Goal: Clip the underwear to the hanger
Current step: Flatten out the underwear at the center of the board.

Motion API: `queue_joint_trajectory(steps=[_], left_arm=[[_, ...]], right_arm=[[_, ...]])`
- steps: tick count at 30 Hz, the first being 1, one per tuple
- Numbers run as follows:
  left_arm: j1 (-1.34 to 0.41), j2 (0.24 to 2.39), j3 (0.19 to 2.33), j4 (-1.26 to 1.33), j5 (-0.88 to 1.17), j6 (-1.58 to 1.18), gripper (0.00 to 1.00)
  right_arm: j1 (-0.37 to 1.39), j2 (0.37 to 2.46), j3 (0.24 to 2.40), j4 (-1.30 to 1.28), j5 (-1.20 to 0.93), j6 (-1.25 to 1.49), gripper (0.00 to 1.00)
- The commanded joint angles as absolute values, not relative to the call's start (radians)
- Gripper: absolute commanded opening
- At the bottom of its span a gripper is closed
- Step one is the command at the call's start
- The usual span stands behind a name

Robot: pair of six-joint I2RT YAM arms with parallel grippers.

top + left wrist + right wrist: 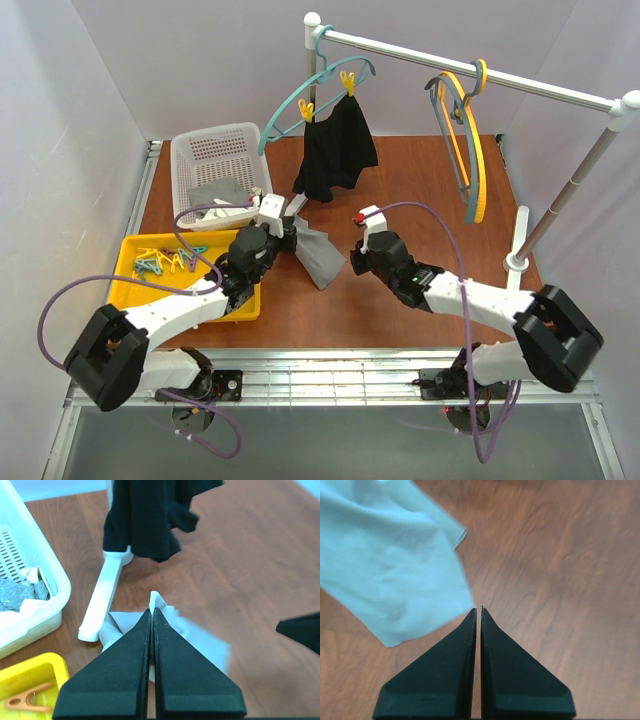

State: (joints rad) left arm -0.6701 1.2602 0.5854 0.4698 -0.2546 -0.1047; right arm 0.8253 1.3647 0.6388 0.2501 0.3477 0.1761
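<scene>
The grey underwear (322,256) hangs off the tips of my left gripper (292,241), its lower part draped on the wooden table. In the left wrist view that gripper (152,611) is shut on a pinch of the underwear (202,642), and a fold pokes out past the tips. My right gripper (352,261) sits just right of the cloth. Its jaws (478,611) are shut with nothing between them, and the underwear (390,570) lies up and to the left of them. The yellow-orange hanger (471,150) hangs from the rail at the back right.
A black garment (338,150) is clipped to a teal hanger (300,95) on the white rail (500,78). A grey-blue hanger (445,110) hangs beside the yellow one. A white basket (200,150) holds cloth. A yellow tray (135,285) of clips sits at the left. The rack's white foot (102,597) is near the left gripper.
</scene>
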Motion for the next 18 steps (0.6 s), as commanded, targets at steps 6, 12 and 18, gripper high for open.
queue_joint_trajectory(steps=[6,12,18], left_arm=[[-0.850,1.072,0.569,0.370,-0.362,-0.132,0.00],[-0.879,1.052,0.580,0.319,-0.341,-0.143,0.00],[-0.925,1.112,0.646,0.316,-0.273,-0.103,0.00]], right_arm=[[0.920,1.109,0.627,0.134,0.508,0.156,0.01],[0.930,1.115,0.612,0.132,0.449,0.187,0.01],[0.933,1.072,0.583,0.132,0.509,0.195,0.01]])
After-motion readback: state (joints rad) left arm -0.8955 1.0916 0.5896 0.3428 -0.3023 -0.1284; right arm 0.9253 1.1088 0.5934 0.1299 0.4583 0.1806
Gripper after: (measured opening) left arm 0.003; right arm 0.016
